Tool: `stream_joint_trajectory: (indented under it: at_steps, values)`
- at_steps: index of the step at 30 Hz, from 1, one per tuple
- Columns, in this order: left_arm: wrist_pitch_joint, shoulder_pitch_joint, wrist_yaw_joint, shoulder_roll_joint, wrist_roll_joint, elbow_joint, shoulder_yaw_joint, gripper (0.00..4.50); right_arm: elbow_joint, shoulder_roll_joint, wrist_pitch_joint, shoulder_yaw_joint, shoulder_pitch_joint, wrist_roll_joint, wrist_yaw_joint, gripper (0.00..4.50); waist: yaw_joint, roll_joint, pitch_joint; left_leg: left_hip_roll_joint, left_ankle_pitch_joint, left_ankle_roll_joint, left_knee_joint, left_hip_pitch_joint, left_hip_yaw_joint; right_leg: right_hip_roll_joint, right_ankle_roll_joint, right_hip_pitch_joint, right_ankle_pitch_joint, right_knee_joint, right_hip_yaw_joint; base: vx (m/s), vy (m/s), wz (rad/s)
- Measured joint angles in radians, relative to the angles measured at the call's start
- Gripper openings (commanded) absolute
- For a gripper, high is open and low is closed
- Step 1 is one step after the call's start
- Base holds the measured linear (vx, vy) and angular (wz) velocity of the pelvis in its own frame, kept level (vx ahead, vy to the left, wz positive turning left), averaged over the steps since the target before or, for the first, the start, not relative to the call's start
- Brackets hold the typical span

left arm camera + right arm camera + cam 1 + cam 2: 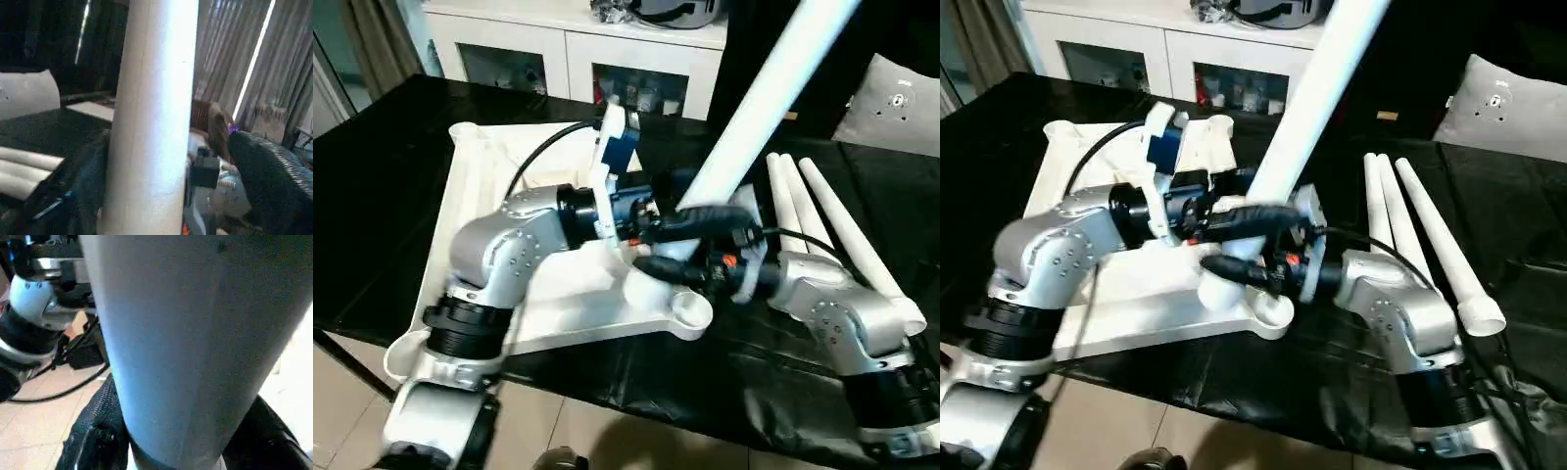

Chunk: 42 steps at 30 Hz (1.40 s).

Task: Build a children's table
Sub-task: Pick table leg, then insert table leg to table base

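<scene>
claws are meeting at the tabletop's (480, 196) near corner socket (690, 311), where one leg (759, 108) is held tilted in the air: right claw (1268, 269) is gripping its base to steady it, left claw (1263, 217) is spread loose around it. spare legs (822, 220) are lying beside.

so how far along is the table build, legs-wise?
Early. The tabletop lies underside up on the black table. One leg is held tilted beside a near corner socket, with the right gripper closed around its base and the left gripper beside it; it is not seated yet. Three legs lie unused at the right, and the near corner socket is empty.
</scene>
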State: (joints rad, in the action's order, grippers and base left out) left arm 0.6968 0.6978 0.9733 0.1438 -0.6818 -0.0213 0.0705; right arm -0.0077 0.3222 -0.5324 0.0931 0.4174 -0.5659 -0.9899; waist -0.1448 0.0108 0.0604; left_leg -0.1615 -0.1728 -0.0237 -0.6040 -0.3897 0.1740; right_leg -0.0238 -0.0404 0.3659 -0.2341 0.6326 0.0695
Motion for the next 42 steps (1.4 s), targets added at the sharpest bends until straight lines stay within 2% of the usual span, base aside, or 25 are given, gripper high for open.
stream_joint_trajectory:
  at_steps: [5,7,10,12,16,18,22,24,27,28,29,33,34,37,40,42]
  values:
    - [-0.009,0.0,-0.079,-0.087,-0.142,0.006,-0.122,4.5,-0.067,-0.028,-0.034,-0.027,-0.055,-0.049,0.062,1.9,-0.001,0.005,-0.001,0.0,0.0,0.0,0.0,0.0,0.0,0.0,0.0,0.0,0.0,0.0,0.0,0.0,0.0,0.0]
    - [-0.011,0.0,-0.119,-0.086,-0.158,0.003,-0.177,4.5,-0.074,-0.031,-0.046,-0.04,-0.085,-0.06,0.076,1.9,0.002,0.012,-0.001,0.0,0.0,0.0,0.0,0.0,0.0,0.0,0.0,0.0,0.0,0.0,0.0,0.0,0.0,0.0]
    - [-0.029,-0.015,-0.14,-0.057,-0.132,0.009,-0.187,4.5,-0.094,-0.033,-0.044,-0.059,-0.113,-0.057,0.115,1.9,0.003,0.018,-0.001,0.0,0.0,0.0,0.0,0.001,0.0,0.0,0.001,0.0,0.001,0.0,0.0,0.0,0.0,0.0]
    - [-0.043,-0.054,-0.144,-0.011,-0.082,0.021,-0.168,4.5,-0.127,-0.033,-0.038,-0.071,-0.127,-0.046,0.154,1.9,0.005,0.022,-0.003,0.0,0.0,0.0,0.001,0.001,0.0,0.0,0.001,0.0,0.001,0.0,0.0,0.0,0.0,0.0]
    - [-0.084,-0.19,-0.151,0.163,0.089,0.091,-0.086,4.5,-0.163,-0.01,0.004,-0.088,-0.16,0.07,0.283,1.9,0.007,0.026,-0.004,0.0,0.0,0.0,0.002,0.001,0.0,0.001,0.003,0.001,-0.001,0.0,0.0,0.0,0.0,0.0]
    - [-0.095,-0.225,-0.152,0.199,0.14,0.11,-0.058,4.5,-0.163,-0.011,0.018,-0.092,-0.168,0.115,0.334,1.9,0.005,0.026,-0.004,0.0,0.0,0.0,0.002,0.001,0.0,0.0,0.004,0.0,-0.001,-0.001,0.0,0.0,0.0,0.0]
    - [-0.13,-0.32,-0.153,0.306,0.269,0.213,0.062,4.5,-0.17,-0.04,0.047,-0.083,-0.185,0.216,0.464,1.89,0.004,0.026,-0.004,0.001,0.0,0.0,0.002,0.001,0.0,0.0,0.004,0.0,-0.001,-0.001,-0.001,0.0,0.0,0.0]
    - [-0.121,-0.369,-0.151,0.331,0.289,0.249,0.102,4.5,-0.181,-0.047,0.069,-0.083,-0.208,0.246,0.501,1.89,0.004,0.026,-0.004,0.001,0.0,0.0,0.002,0.001,0.0,0.0,0.004,0.0,-0.001,-0.001,-0.001,0.0,0.0,0.0]
    - [-0.11,-0.418,-0.151,0.335,0.298,0.29,0.16,4.5,-0.208,-0.068,0.076,-0.083,-0.247,0.245,0.512,1.89,0.006,0.027,-0.004,0.001,0.0,0.0,0.003,0.001,0.0,0.0,0.005,0.0,-0.001,-0.001,-0.001,0.0,0.0,0.0]
    - [-0.111,-0.424,-0.155,0.335,0.315,0.294,0.183,4.21,-0.226,-0.073,0.074,-0.083,-0.264,0.233,0.509,1.89,0.006,0.029,-0.004,0.001,0.0,0.0,0.003,0.002,0.0,0.0,0.005,0.0,-0.002,-0.001,-0.001,0.0,0.0,0.0]
    - [-0.111,-0.43,-0.162,0.335,0.332,0.292,0.197,4.21,-0.236,-0.074,0.072,-0.081,-0.272,0.22,0.502,1.89,0.007,0.03,-0.005,0.001,0.0,0.0,0.003,0.002,0.0,0.0,0.006,0.0,-0.002,-0.001,-0.002,0.0,0.0,0.0]
    - [-0.185,-0.466,-0.189,0.355,0.454,0.236,0.27,4.11,-0.275,-0.071,0.072,-0.055,-0.319,0.205,0.478,1.89,0.014,0.034,-0.007,0.001,0.0,-0.001,0.003,0.004,0.0,0.0,0.01,-0.001,-0.004,-0.001,-0.002,0.0,0.0,0.0]
    - [-0.198,-0.472,-0.19,0.357,0.47,0.216,0.283,3.79,-0.278,-0.071,0.07,-0.053,-0.334,0.202,0.475,1.89,0.018,0.034,-0.007,0.001,0.0,-0.001,0.003,0.004,0.0,0.0,0.01,-0.001,-0.003,-0.001,-0.002,0.0,0.0,0.0]
    - [-0.215,-0.47,-0.192,0.356,0.483,0.179,0.29,3.71,-0.298,-0.072,0.062,-0.043,-0.347,0.193,0.467,1.89,0.028,0.034,-0.007,0.001,0.0,-0.001,0.003,0.004,0.0,0.0,0.01,-0.001,-0.003,-0.001,-0.002,0.0,0.0,0.0]
    - [-0.212,-0.446,-0.192,0.346,0.482,0.147,0.292,3.33,-0.315,-0.07,0.056,-0.042,-0.348,0.18,0.459,1.89,0.029,0.034,-0.007,0.001,0.0,-0.001,0.003,0.004,0.0,0.0,0.01,-0.001,-0.003,-0.001,-0.002,0.0,0.0,0.0]
    - [-0.206,-0.438,-0.19,0.335,0.481,0.14,0.292,3.26,-0.323,-0.067,0.051,-0.041,-0.353,0.179,0.459,1.89,0.03,0.035,-0.008,0.001,0.0,0.0,0.003,0.004,0.0,0.0,0.01,-0.001,-0.003,-0.001,-0.003,0.0,0.0,0.0]
